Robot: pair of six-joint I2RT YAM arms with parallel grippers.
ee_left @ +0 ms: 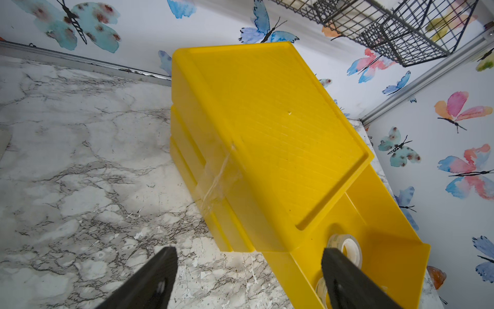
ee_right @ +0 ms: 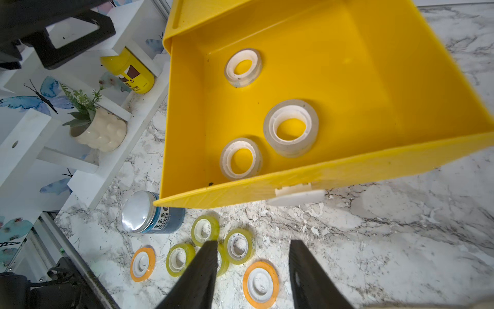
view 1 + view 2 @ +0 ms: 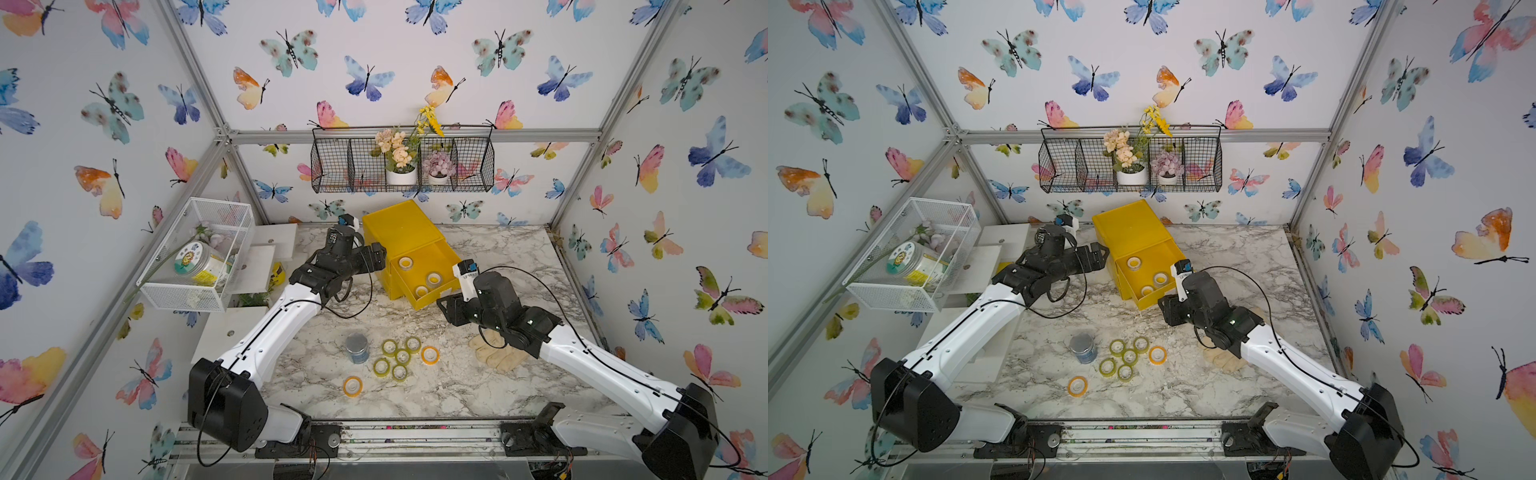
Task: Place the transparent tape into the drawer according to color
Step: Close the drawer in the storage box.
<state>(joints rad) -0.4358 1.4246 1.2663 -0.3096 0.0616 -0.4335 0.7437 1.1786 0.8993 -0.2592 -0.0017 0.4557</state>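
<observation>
The yellow cabinet (image 3: 397, 228) stands at the back of the marble table with its top drawer (image 3: 436, 297) pulled out. Three colourless rolls of transparent tape (image 2: 290, 128) lie inside. Several yellow-green rolls (image 3: 402, 356) and two orange rolls (image 3: 430, 354) (image 3: 352, 386) lie on the table in front. My left gripper (image 1: 250, 256) is open and empty at the cabinet's left side, one finger over the drawer's inside, the other over the table. My right gripper (image 2: 254, 248) hovers open and empty just in front of the drawer's white tab handle (image 2: 296, 196), above the loose rolls.
A blue-grey jar (image 3: 357, 348) with a silvery lid stands beside the loose rolls. A pale glove (image 3: 494, 353) lies under the right arm. A white wire-mesh basket (image 3: 199, 253) and white shelves (image 3: 266, 249) fill the left side. A black wire basket (image 3: 403, 166) hangs on the back wall.
</observation>
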